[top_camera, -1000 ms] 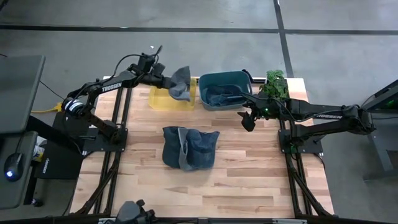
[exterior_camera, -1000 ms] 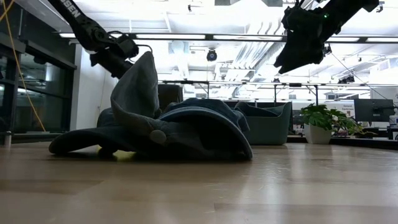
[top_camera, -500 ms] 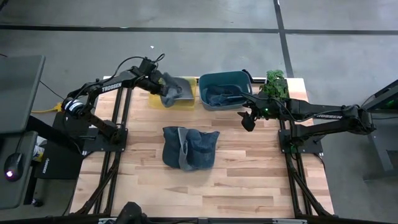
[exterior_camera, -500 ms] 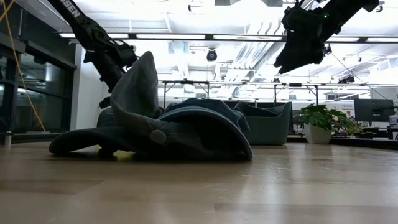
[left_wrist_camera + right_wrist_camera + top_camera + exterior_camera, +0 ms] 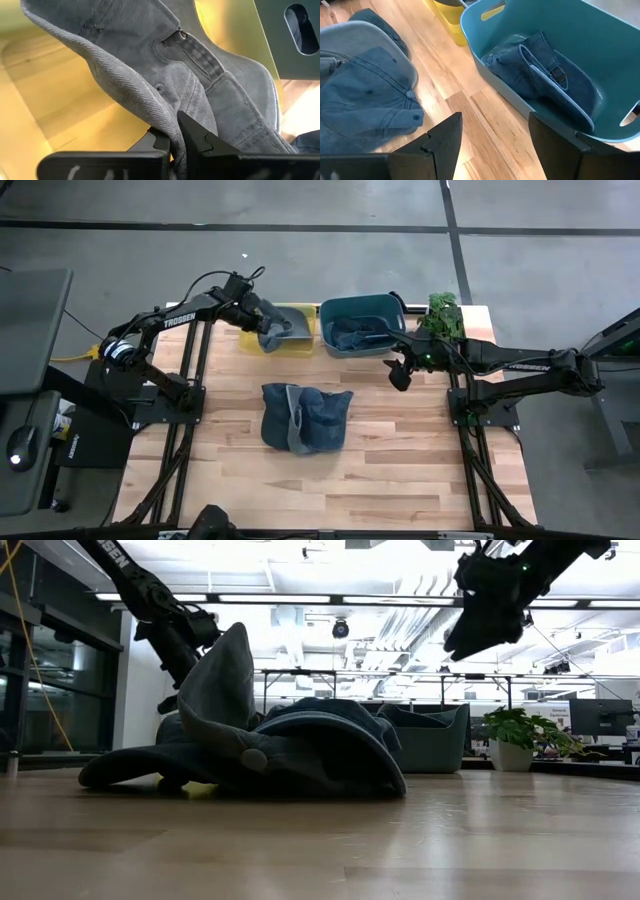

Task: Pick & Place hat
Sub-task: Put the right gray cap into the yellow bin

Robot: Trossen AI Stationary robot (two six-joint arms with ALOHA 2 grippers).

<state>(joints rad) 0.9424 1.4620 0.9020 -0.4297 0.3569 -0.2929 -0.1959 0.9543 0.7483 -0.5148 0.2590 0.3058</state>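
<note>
A grey denim cap (image 5: 277,328) (image 5: 200,80) hangs from my left gripper (image 5: 176,142) inside the yellow bin (image 5: 280,330) at the table's far edge. My left gripper is shut on it. A pile of blue denim caps (image 5: 303,416) (image 5: 250,745) lies on the middle of the table. Another blue cap (image 5: 545,80) lies in the teal bin (image 5: 363,325). My right gripper (image 5: 398,375) (image 5: 492,135) hovers open above the table, near the teal bin's near right corner. My left gripper pinches a folded edge of the grey cap's cloth (image 5: 167,127) between its two fingers, slanting down from the table's left. The cap hangs below the fingers inside the yellow bin; whether it rests on the bin's floor does not show.
A potted green plant (image 5: 441,315) stands at the far right corner, beside the teal bin. Bare wood lies in front of the pile toward the near edge (image 5: 330,490). The low view shows the pile in front of both bins.
My left gripper has moved down and a little toward the table's left, carrying the grey cap from above the yellow bin's rim down into the bin. It has stayed shut on the cap. The cap now sits lower and more bunched inside the bin.
</note>
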